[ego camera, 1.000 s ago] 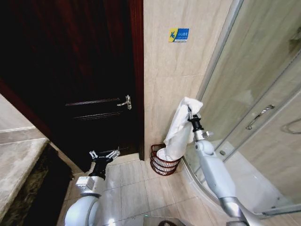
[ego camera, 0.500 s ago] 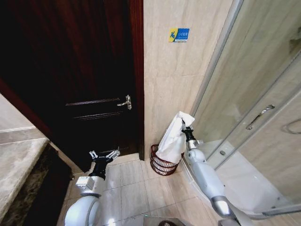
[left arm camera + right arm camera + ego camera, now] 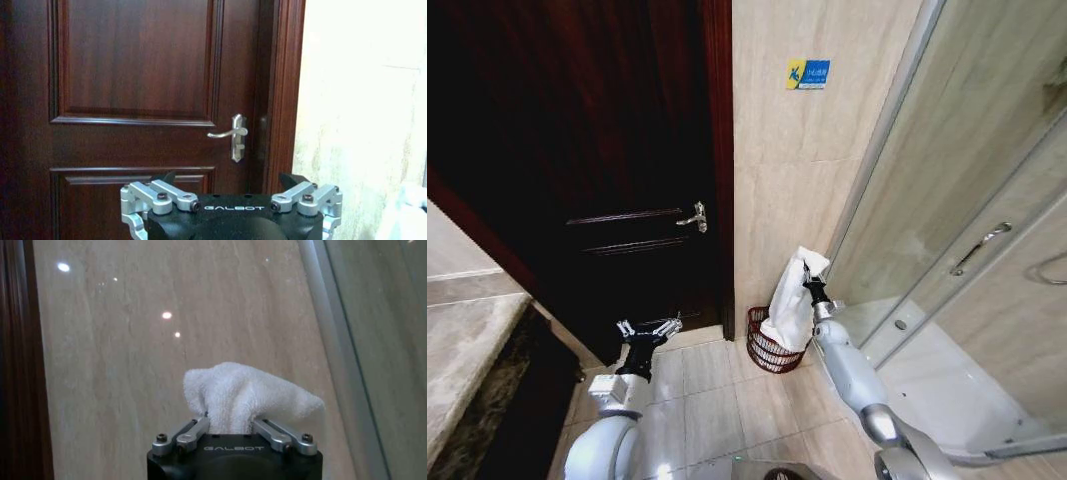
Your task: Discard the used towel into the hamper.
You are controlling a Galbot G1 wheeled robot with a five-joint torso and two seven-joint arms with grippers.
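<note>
My right gripper [image 3: 805, 272] is shut on the top of the white towel [image 3: 791, 297], which hangs down into the dark reddish-brown wire hamper [image 3: 765, 352] on the floor by the tiled wall. The right wrist view shows the towel [image 3: 243, 392] bunched between the closed fingers [image 3: 193, 431] of the right gripper [image 3: 230, 426]. My left gripper [image 3: 649, 328] is held low in front of the dark door, open and holding nothing. The left gripper [image 3: 230, 182] faces the door in its wrist view.
A dark wooden door [image 3: 607, 150] with a metal lever handle [image 3: 694, 217] stands left of the hamper. A glass shower enclosure [image 3: 967, 220] with a raised base curves on the right. A marble counter [image 3: 467, 350] sits at the left edge.
My right gripper has come down and leftward with the towel, so more of the towel now sits in the hamper. The left arm has not moved.
</note>
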